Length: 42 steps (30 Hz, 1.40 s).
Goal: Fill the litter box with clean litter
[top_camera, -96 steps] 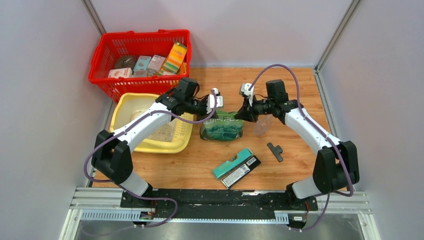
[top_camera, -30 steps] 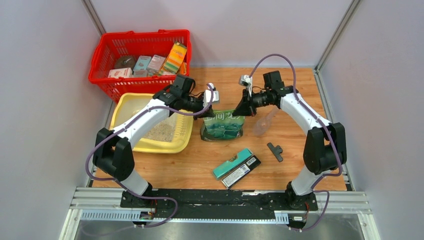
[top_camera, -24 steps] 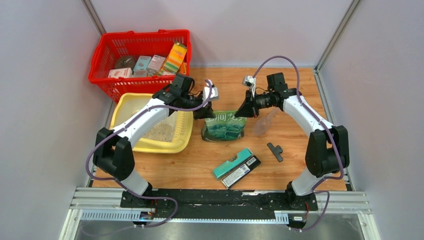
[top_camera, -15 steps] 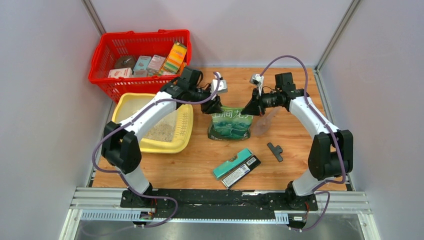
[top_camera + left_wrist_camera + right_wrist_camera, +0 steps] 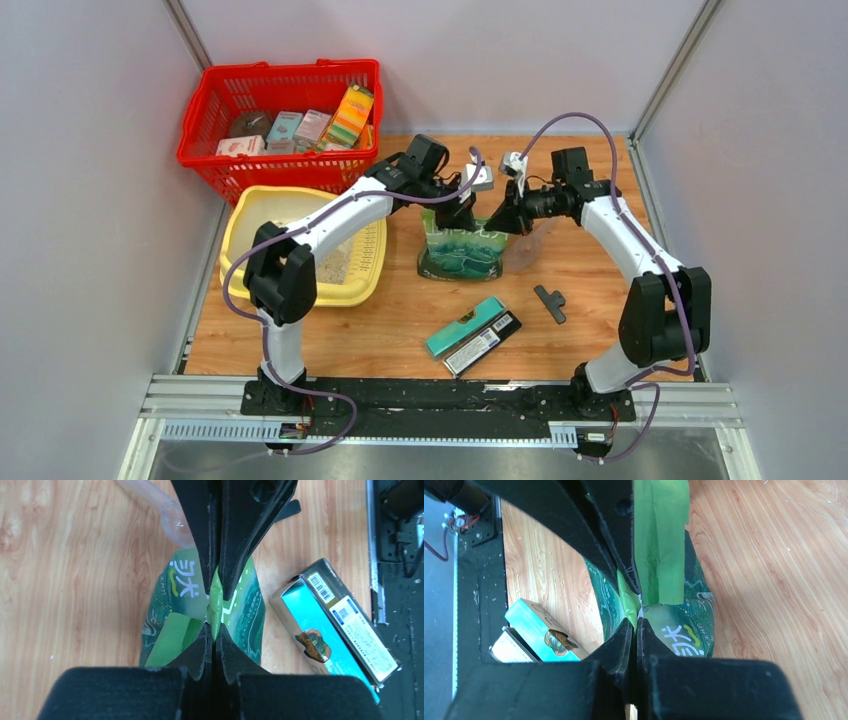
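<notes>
The pale-yellow litter box [image 5: 240, 215] lies at the left with beige litter [image 5: 328, 268] in its near part. A green printed bag [image 5: 463, 248] stands on the table to the right of the box. My left gripper [image 5: 466, 214] is shut on the bag's top edge [image 5: 215, 595] from the left. My right gripper [image 5: 494, 218] is shut on the same top edge [image 5: 630, 602] from the right. The two grippers meet tip to tip over the bag. A translucent scoop [image 5: 527, 245] lies just right of the bag.
A red mesh basket [image 5: 282, 112] with boxes stands behind the litter box. A teal box [image 5: 466, 325] and a black box [image 5: 482, 343] lie near the front. A small black T-shaped piece [image 5: 549, 302] lies at the right.
Both grippers have carried the green bag's top rightward and away from the litter box. The left arm has stretched out across the box's far edge.
</notes>
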### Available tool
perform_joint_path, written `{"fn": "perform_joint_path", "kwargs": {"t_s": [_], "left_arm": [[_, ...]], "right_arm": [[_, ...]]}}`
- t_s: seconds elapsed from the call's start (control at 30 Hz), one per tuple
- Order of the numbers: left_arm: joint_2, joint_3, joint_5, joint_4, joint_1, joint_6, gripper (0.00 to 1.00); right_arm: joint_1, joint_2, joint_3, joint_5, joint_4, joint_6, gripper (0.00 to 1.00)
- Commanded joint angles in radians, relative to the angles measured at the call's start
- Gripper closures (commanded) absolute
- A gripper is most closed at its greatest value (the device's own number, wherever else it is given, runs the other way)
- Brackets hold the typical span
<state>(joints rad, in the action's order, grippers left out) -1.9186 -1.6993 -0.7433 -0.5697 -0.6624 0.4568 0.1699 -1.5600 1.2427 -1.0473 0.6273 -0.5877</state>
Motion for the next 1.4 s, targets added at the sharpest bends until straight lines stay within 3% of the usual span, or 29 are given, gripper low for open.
{"fn": "perform_joint_path", "kwargs": {"t_s": [0.0,0.1,0.23,0.47,0.57,0.63,0.8,1.0,1.37], "left_arm": [[0.055,0.031,-0.002,0.059,0.039,-0.078,1.00],[0.085,0.078,-0.007,0.044,0.052,-0.076,1.00],[0.090,0.099,-0.016,0.033,0.053,-0.082,1.00],[0.084,0.089,-0.014,0.060,0.052,-0.128,1.00],[0.085,0.089,-0.018,0.076,0.052,-0.145,1.00],[0.087,0.093,-0.021,0.087,0.052,-0.150,1.00],[0.090,0.104,-0.022,0.070,0.052,-0.133,1.00],[0.102,0.130,-0.031,0.071,0.052,-0.135,1.00],[0.104,0.133,-0.016,0.076,0.053,-0.147,1.00]], "right_arm": [[-0.047,0.095,0.058,-0.063,0.173,-0.204,1.00],[-0.112,0.112,0.075,-0.051,0.317,-0.340,0.99],[-0.202,0.129,0.080,-0.030,0.466,-0.423,0.89],[-0.306,0.241,-0.006,0.053,0.543,-0.503,0.70],[-0.314,0.268,-0.107,0.183,0.540,-0.550,0.60],[-0.316,0.270,-0.205,0.298,0.476,-0.481,0.55],[-0.328,0.204,-0.311,0.493,0.399,-0.327,0.54],[-0.382,0.097,-0.281,0.498,0.358,-0.186,0.56],[-0.403,-0.158,-0.170,0.514,0.416,-0.115,0.62]]}}
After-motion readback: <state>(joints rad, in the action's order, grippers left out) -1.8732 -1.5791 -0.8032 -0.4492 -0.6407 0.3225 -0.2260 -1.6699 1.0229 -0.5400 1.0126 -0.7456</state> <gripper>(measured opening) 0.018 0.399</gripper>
